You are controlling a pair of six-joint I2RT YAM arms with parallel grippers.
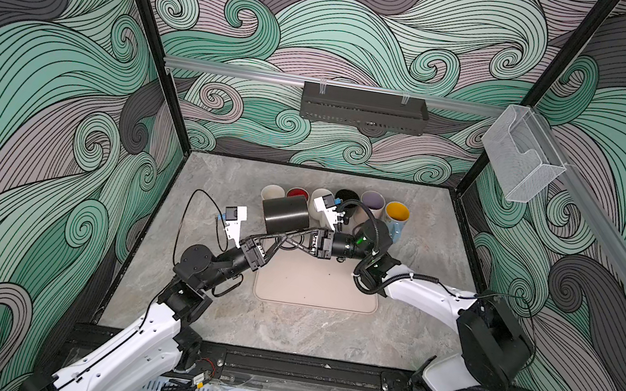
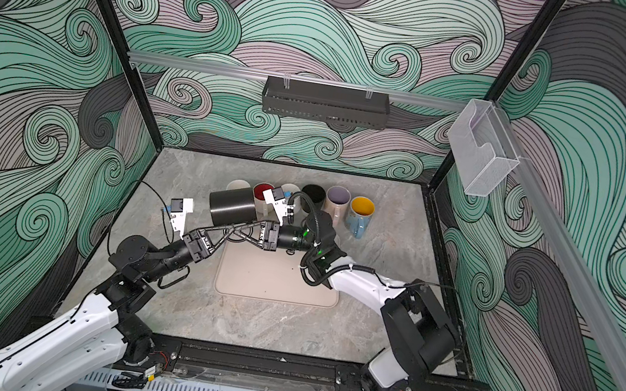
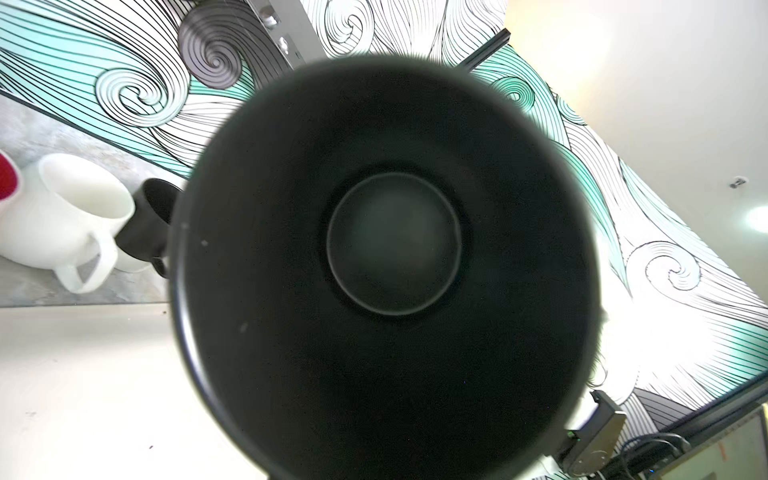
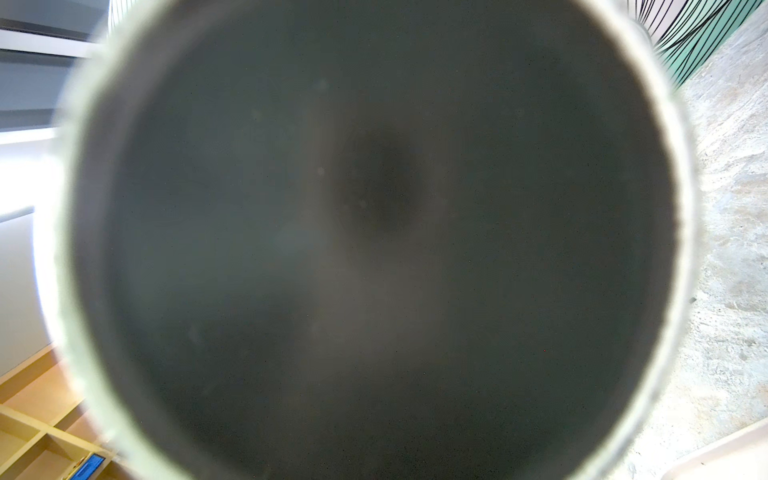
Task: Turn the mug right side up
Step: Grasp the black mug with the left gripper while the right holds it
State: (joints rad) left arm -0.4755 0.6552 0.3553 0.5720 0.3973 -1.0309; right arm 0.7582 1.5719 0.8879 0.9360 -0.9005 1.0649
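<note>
Black mug [image 1: 285,213] is aloft over the mat [image 1: 314,289], on its side: mouth toward left arm, base toward right. Right fingers [image 1: 303,232] clamped beneath it, likely on the handle. Left fingers [image 1: 263,237]: grip unclear.

seven mugs: one black mug [image 1: 285,214] on its side, six upright mugs [image 1: 372,202] in a row. one beige mat [image 1: 316,289], one black wall basket [image 1: 364,107], one clear holder [image 1: 522,160], two robot arms [image 1: 152,328].

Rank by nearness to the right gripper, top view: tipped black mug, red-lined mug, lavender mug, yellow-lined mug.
1. tipped black mug, at the right gripper
2. red-lined mug, back row, left part
3. lavender mug, back row, right part
4. yellow-lined mug, row's right end
</note>
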